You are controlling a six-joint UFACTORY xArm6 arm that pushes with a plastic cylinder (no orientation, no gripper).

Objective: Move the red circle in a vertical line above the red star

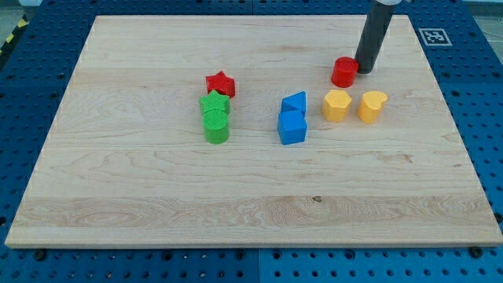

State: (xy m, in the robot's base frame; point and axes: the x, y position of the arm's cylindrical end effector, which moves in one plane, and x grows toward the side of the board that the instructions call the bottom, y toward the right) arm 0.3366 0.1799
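Camera view: the tip point(365, 71), a bare rod with nothing to open or close, touches the right side of the red circle point(343, 72). The red star point(221, 84) lies well to the tip's left. Alignment above it is judged poor.

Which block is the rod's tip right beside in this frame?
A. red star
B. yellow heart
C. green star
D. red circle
D: my tip sits at the right edge of the red circle, well away from the red star.
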